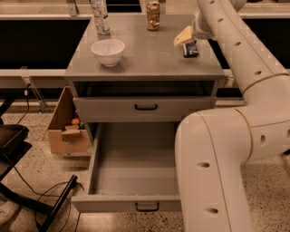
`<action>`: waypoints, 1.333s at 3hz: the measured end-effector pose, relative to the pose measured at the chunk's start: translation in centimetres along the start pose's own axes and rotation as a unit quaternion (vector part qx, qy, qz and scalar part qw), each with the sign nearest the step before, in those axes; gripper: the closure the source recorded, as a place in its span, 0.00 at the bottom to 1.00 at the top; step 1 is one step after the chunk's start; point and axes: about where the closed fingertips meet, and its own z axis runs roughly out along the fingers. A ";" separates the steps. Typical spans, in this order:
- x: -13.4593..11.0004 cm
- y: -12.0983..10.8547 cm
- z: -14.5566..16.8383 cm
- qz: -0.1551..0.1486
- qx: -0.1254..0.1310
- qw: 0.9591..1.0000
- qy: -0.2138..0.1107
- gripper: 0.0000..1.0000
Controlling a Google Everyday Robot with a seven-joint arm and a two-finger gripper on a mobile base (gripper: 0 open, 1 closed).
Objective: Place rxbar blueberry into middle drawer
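Nearest: middle drawer (pixel 136 165), pulled out below the closed upper drawer.
worktop (pixel 149 61): white bowl (pixel 108 51) at left.
rxbar blueberry (pixel 190 49): flat on the worktop's right side.
end effector (pixel 183 36): just above the bar's left end; empty, though whether its fingers are open or closed cannot be told.
Farthest: can (pixel 153 9), back edge.

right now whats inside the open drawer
Only bare grey floor shows in the open drawer; the arm covers its right side. The gripper is up by the snack bar.
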 end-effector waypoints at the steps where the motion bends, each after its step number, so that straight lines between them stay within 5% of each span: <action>1: -0.3 0.7 2.4 -0.011 -0.010 1.000 -0.016 0.00; 4: 0.4 3.1 7.6 -0.026 -0.022 0.999 -0.019 0.00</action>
